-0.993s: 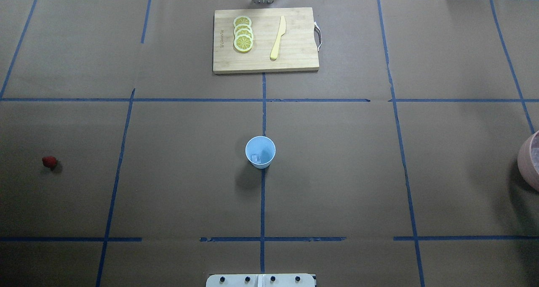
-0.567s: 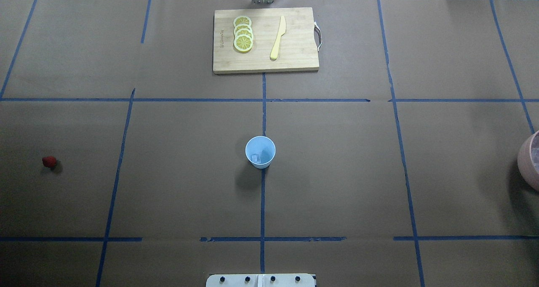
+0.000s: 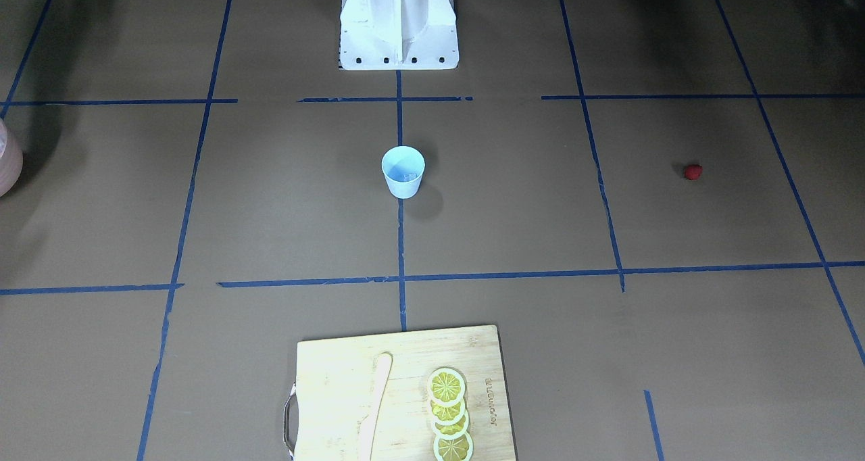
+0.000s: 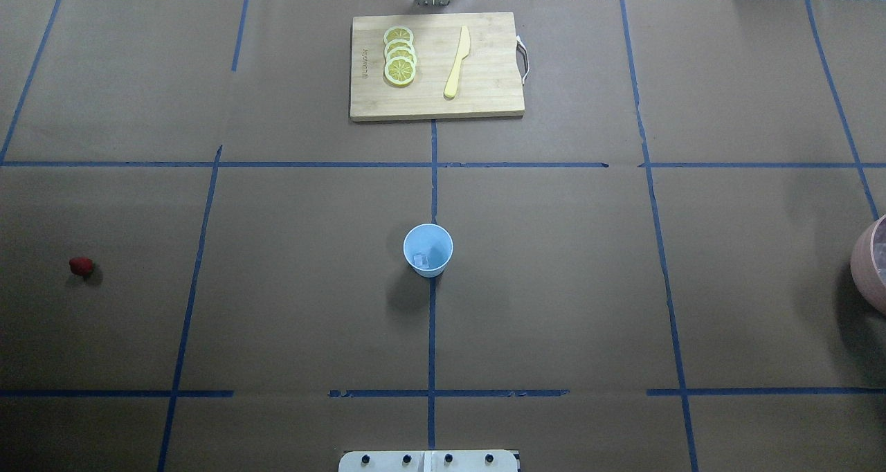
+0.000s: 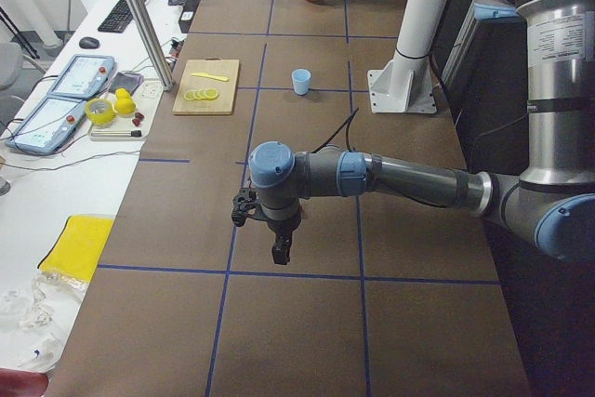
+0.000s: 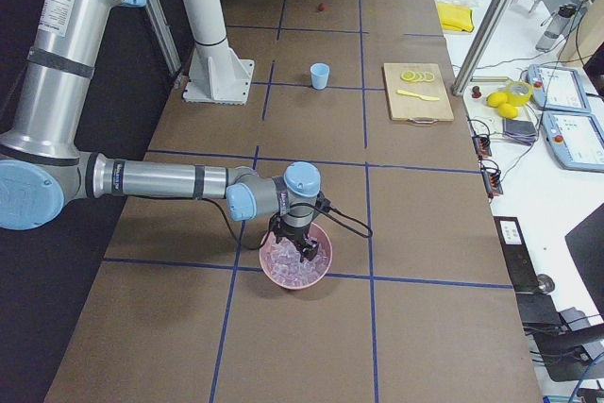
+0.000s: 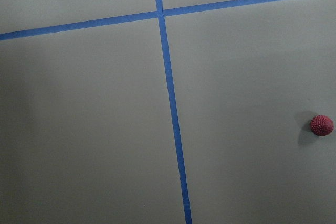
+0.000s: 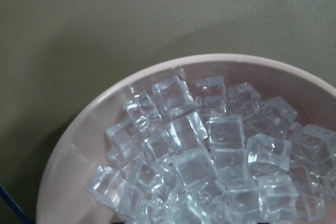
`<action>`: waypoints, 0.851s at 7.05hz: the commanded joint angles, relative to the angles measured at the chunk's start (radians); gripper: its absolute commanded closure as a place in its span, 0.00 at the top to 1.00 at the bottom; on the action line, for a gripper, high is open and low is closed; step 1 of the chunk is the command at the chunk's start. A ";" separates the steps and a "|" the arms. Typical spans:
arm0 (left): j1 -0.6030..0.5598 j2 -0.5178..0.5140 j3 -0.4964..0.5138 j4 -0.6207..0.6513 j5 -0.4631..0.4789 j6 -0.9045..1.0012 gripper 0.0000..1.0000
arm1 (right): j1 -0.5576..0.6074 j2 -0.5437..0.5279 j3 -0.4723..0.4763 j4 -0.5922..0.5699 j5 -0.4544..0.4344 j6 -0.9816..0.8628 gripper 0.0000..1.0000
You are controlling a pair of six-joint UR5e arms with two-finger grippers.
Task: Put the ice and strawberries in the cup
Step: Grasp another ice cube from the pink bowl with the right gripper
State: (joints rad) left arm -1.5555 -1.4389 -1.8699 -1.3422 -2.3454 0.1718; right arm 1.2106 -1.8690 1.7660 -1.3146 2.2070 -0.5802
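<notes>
Left end effector, exterior left: The left end effector (image 5: pixel 281 252) hangs fingers-down over the paper-covered desk (image 5: pixel 167 220). It is well apart from the cup (image 5: pixel 300 82), on the camera's side of it. Whether its fingers are apart or together cannot be told from here.

Right end effector, exterior right: The right end effector (image 6: pixel 301 250) is down at the pink bowl (image 6: pixel 324 269), its tips at or just over the ice (image 6: pixel 286 269). Which of the two cannot be told, nor whether its fingers are spread. The bowl sits well apart from the cup, on the camera's side.

Strawberry, exterior right: The strawberry (image 6: pixel 322 7) lies alone on the desk, well beyond the cup.

Cup, exterior front-facing: The cup stands upright on a blue tape line (image 3: pixel 401 245), between the robot's base (image 3: pixel 399 25) and the cutting board (image 3: pixel 331 380). The board carries a row of overlapping lemon slices (image 3: pixel 449 414) with a pale knife (image 3: pixel 373 407) beside them. It is well apart from the cup.

Ice in cup, overhead exterior: One ice cube (image 4: pixel 419 259) lies at the cup's bottom. The strawberry sits far out on the cup's left and the pink bowl at the frame's edge on its right.

Strawberry, left wrist-mounted: The berry rests on bare paper near the frame's right edge, apart from a crossing of tape lines.

Ice, right wrist-mounted: Clear cubes are heaped in the pink bowl, close under the camera.
</notes>
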 commanded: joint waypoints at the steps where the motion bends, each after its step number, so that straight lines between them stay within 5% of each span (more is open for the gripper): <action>1: 0.000 0.000 -0.002 0.000 0.000 0.000 1.00 | -0.009 0.007 -0.011 0.000 0.000 0.002 0.86; 3: 0.000 0.000 -0.002 0.000 0.000 0.000 1.00 | -0.014 0.007 -0.010 0.001 0.000 0.002 0.76; 5: 0.000 0.000 -0.002 0.000 0.000 0.000 1.00 | -0.013 0.007 -0.007 0.002 -0.001 -0.001 0.20; 6: 0.000 0.000 -0.002 0.000 0.000 0.000 1.00 | -0.011 0.008 -0.005 0.003 -0.001 -0.001 0.10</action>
State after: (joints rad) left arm -1.5555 -1.4389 -1.8714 -1.3422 -2.3455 0.1718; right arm 1.1983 -1.8618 1.7589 -1.3127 2.2060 -0.5807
